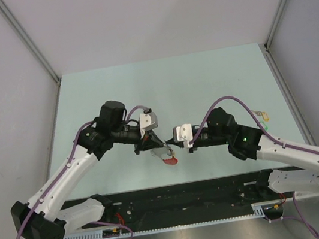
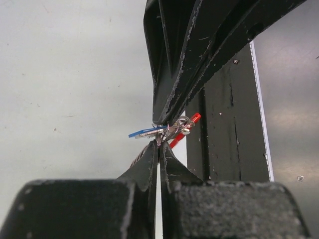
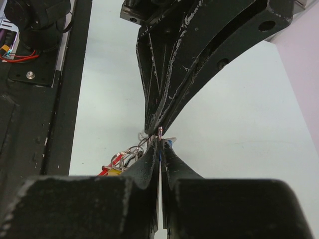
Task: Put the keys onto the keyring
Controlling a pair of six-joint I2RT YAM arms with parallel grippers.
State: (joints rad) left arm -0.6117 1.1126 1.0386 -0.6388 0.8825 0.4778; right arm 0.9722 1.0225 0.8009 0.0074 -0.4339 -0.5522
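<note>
Your table [image 1: 166, 82] is a pale green sheet with both arms reaching in over its near half. Your left arm [image 1: 70, 170] rises from its base at the near left corner, folds at a raised elbow, then angles down and to the right. Your right arm [image 1: 286, 151] mirrors it from the near right corner, with its elbow up and its forearm pointing left. The two wrists face each other at the middle of the table, nearly nose to nose.

Your left gripper [image 2: 158, 149] has its fingers pressed flat together with no gap between them, and the tips sit right at the little bundle of metal. Your right gripper [image 3: 160, 144] is pressed together the same way, tip to tip with the left one. Both wrist views show each claw's point almost touching the other's. The keyring hangs in the air, its thin metal nipped at the claws' tips.

The keyring [image 2: 182, 122] sits at that meeting point, just beside the right claw's tips, its thin silver loops bunched there. Its red band [image 2: 192, 119] sticks out on the side toward the arm bases. A blue-headed key [image 2: 143, 133] juts out flat on the opposite side of the tips. A yellow tag [image 3: 115, 171] lies in the bundle next to the red. More keys lie on the table well apart, near its right edge, behind your right forearm.
</note>
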